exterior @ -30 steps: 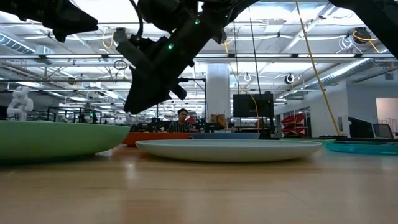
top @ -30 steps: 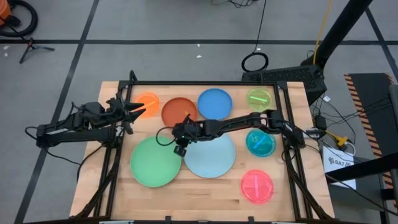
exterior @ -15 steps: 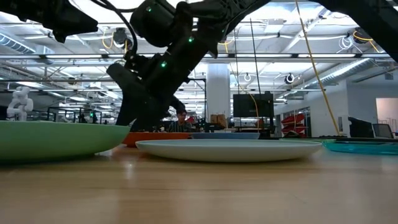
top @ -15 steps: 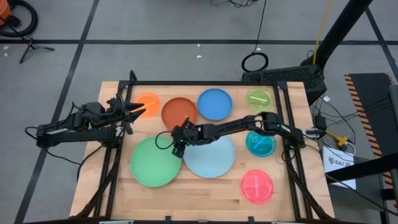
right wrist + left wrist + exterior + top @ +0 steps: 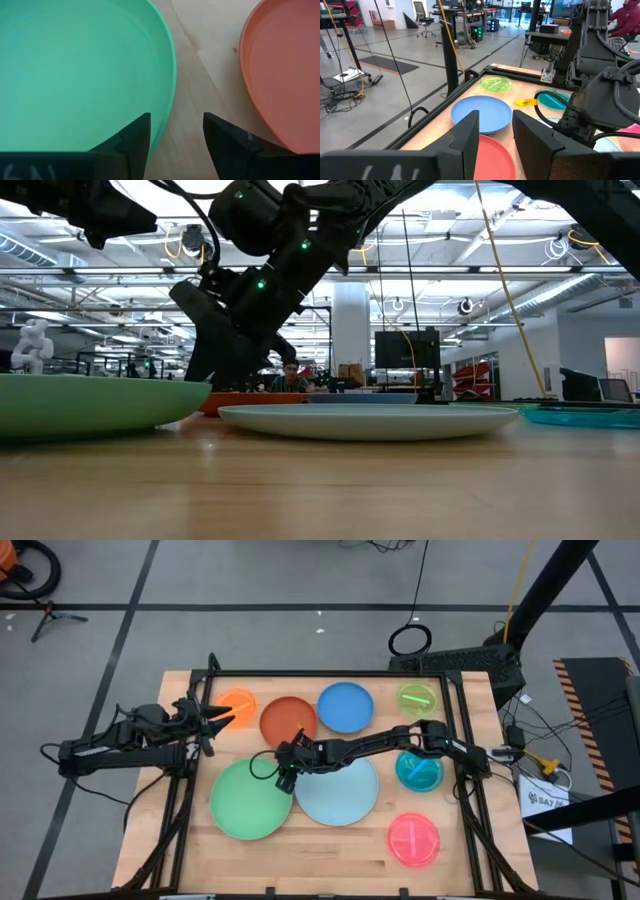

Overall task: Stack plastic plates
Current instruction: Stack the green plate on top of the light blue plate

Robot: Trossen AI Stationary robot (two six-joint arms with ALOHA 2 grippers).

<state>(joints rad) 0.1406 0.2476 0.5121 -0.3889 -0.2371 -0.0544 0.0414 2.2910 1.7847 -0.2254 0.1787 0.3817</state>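
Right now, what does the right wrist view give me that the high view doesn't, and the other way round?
Only the right wrist view shows the open right gripper straddling the green plate's rim, bare wood between it and the rust-red plate. Only the high view shows the light blue plate, blue plate, the small plates and the left gripper waiting over the orange plate. Both show green and rust-red plates lying apart.
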